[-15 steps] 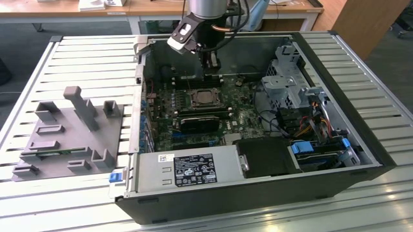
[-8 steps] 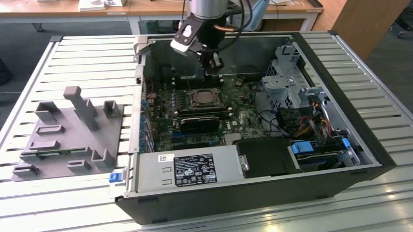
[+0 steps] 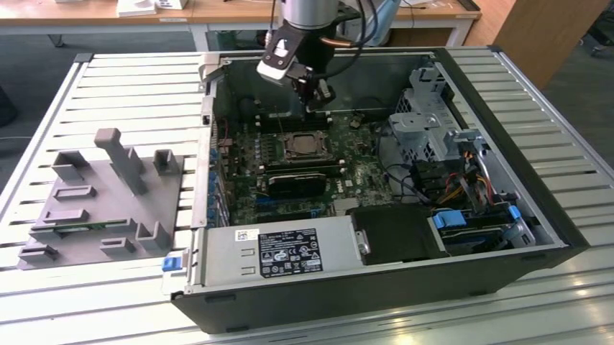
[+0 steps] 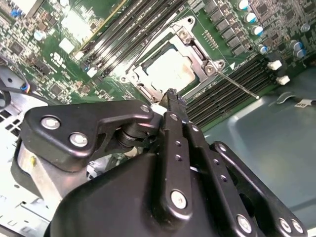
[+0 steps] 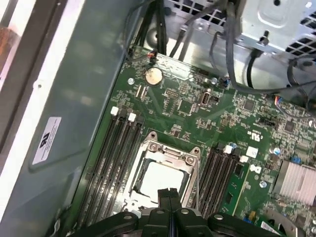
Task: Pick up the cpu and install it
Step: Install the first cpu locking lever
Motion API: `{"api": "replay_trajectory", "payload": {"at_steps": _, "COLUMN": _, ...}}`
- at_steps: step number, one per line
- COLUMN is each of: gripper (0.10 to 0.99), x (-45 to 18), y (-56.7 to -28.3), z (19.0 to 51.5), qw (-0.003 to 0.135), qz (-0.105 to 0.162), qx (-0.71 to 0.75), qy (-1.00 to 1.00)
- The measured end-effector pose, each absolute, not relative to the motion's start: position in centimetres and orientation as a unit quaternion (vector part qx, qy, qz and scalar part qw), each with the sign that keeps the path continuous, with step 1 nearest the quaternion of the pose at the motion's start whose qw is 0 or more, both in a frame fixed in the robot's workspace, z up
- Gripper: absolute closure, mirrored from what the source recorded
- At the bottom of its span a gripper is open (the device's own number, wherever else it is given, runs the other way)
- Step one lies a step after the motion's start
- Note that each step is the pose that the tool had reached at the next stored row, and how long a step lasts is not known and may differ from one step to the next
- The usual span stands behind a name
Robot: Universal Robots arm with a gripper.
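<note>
The slatted pale metal table [image 3: 537,108] carries an open black desktop computer case [image 3: 384,287] lying on its side at the centre of the exterior view, and, at the left of that frame, a grey moulded fixture tray [image 3: 96,194] with upright posts. The case holds a green motherboard [image 3: 360,154], a grey power supply box [image 3: 278,251] with a white label at its lower edge, a silvery drive cage [image 3: 432,122] at the upper right, and bundled coloured cables [image 3: 461,180] at the right. At mid-board sits the silvery square socket frame with metal lever [image 5: 163,163], flanked by long black memory slots [image 5: 116,148] in the first wrist view. The cpu [image 5: 160,180], a small flat square chip with a silvery top plate, lies seated inside that frame, below centre in the first wrist view and at upper centre of the second wrist view [image 4: 170,74]. The black gripper [image 3: 314,92] hangs from the grey arm [image 3: 307,14] above the socket, at the top centre of the exterior view; its two fingers [image 5: 169,197] are pressed together with nothing between them and stand clear of the chip. As a judgement, the chip already rests in its socket and has been let go, so placement appears complete; whether the frame and its lever are latched cannot be told.
</note>
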State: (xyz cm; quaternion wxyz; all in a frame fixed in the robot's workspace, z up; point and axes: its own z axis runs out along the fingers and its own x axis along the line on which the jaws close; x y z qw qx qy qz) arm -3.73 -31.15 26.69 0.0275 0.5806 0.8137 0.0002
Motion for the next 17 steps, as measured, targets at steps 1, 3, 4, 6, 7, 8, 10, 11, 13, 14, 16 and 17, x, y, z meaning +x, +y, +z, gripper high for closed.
{"api": "replay_trajectory", "payload": {"at_steps": 1, "gripper": 0.980, "x": -3.73, "y": -31.15, "z": 26.69, "qw": 0.028, "qz": 0.000, "qx": 0.575, "qy": 0.818}}
{"api": "replay_trajectory", "payload": {"at_steps": 3, "gripper": 0.980, "x": -3.73, "y": -31.15, "z": 26.69, "qw": 0.028, "qz": 0.001, "qx": 0.562, "qy": 0.826}}
{"api": "replay_trajectory", "payload": {"at_steps": 4, "gripper": 0.980, "x": -3.73, "y": -31.15, "z": 26.68, "qw": 0.028, "qz": 0.001, "qx": 0.557, "qy": 0.830}}
{"api": "replay_trajectory", "payload": {"at_steps": 6, "gripper": 0.980, "x": -3.73, "y": -31.15, "z": 26.68, "qw": 0.028, "qz": 0.001, "qx": 0.547, "qy": 0.837}}
{"api": "replay_trajectory", "payload": {"at_steps": 7, "gripper": 0.980, "x": -3.73, "y": -31.15, "z": 26.68, "qw": 0.028, "qz": 0.001, "qx": 0.543, "qy": 0.839}}
{"api": "replay_trajectory", "payload": {"at_steps": 8, "gripper": 0.980, "x": -3.73, "y": -31.15, "z": 26.68, "qw": 0.028, "qz": 0.002, "qx": 0.539, "qy": 0.842}}
{"api": "replay_trajectory", "payload": {"at_steps": 10, "gripper": 0.980, "x": -3.73, "y": -31.15, "z": 26.68, "qw": 0.028, "qz": 0.002, "qx": 0.532, "qy": 0.846}}
{"api": "replay_trajectory", "payload": {"at_steps": 11, "gripper": 0.980, "x": -3.73, "y": -31.15, "z": 26.68, "qw": 0.028, "qz": 0.002, "qx": 0.529, "qy": 0.848}}
{"api": "replay_trajectory", "payload": {"at_steps": 13, "gripper": 0.980, "x": -3.73, "y": -31.15, "z": 26.68, "qw": 0.027, "qz": 0.002, "qx": 0.522, "qy": 0.852}}
{"api": "replay_trajectory", "payload": {"at_steps": 14, "gripper": 0.980, "x": -3.73, "y": -31.15, "z": 26.68, "qw": 0.027, "qz": 0.002, "qx": 0.519, "qy": 0.854}}
{"api": "replay_trajectory", "payload": {"at_steps": 16, "gripper": 0.980, "x": -3.73, "y": -31.15, "z": 26.68, "qw": 0.027, "qz": 0.002, "qx": 0.511, "qy": 0.859}}
{"api": "replay_trajectory", "payload": {"at_steps": 17, "gripper": 0.980, "x": -3.73, "y": -31.15, "z": 26.68, "qw": 0.027, "qz": 0.003, "qx": 0.506, "qy": 0.862}}
